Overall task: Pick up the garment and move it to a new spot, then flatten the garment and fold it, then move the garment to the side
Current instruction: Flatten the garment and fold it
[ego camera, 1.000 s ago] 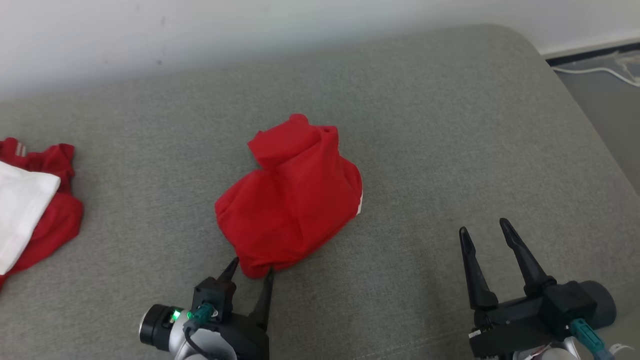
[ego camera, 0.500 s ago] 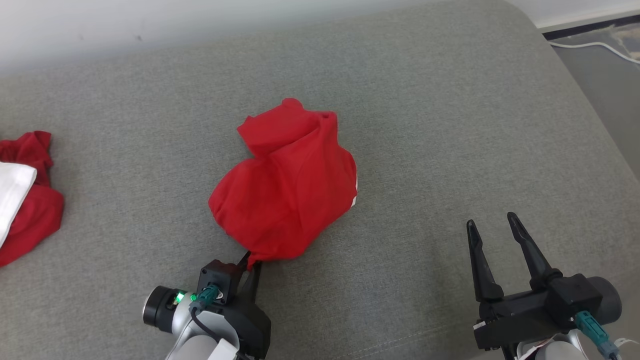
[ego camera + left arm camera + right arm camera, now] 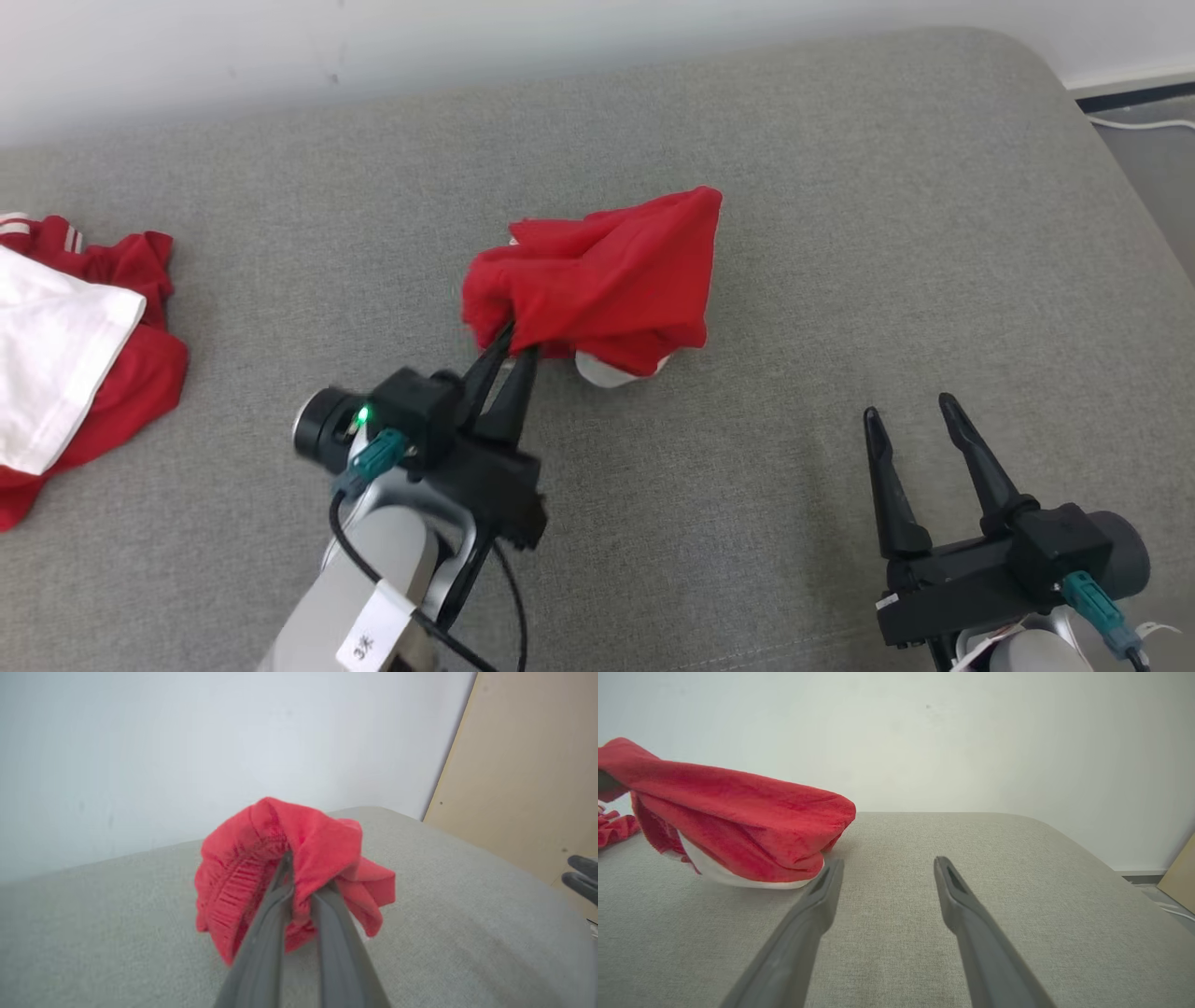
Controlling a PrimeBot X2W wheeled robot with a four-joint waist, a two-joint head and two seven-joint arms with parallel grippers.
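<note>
- One red garment (image 3: 607, 280) is what you are handling: a bunched, wrinkled lump of red knit, with a white layer showing along its underside at its 6 o'clock edge.
- You will find it near the middle of the grey cushion (image 3: 840, 233), a little toward 12 o'clock in the head view and well inside every edge.
- Your left gripper (image 3: 512, 341) meets the garment from 7 o'clock. Its two dark fingers are pinched nearly together on a fold of red cloth, with the tips buried in the fabric.
- In the left wrist view you see ribbed red cloth draped over both fingers and hanging to either side of them.
- The gripped end is raised off the cushion. You cannot tell whether the white underside touches the cushion or hangs just above it.
- Your right gripper (image 3: 910, 420) sits at 4 o'clock from the garment, well apart from it, with its fingers spread in a V and nothing between them.
- In the right wrist view the garment is at 10 o'clock, and bare cushion shows between the fingers.
- A heap of clothes (image 3: 84, 364), red with a white piece on top, rests on the cushion at 9 o'clock, well apart from the garment.
- A pale wall (image 3: 187, 56) runs behind the cushion at 12 o'clock, and a white cable (image 3: 1134, 123) lies at 2 o'clock.
</note>
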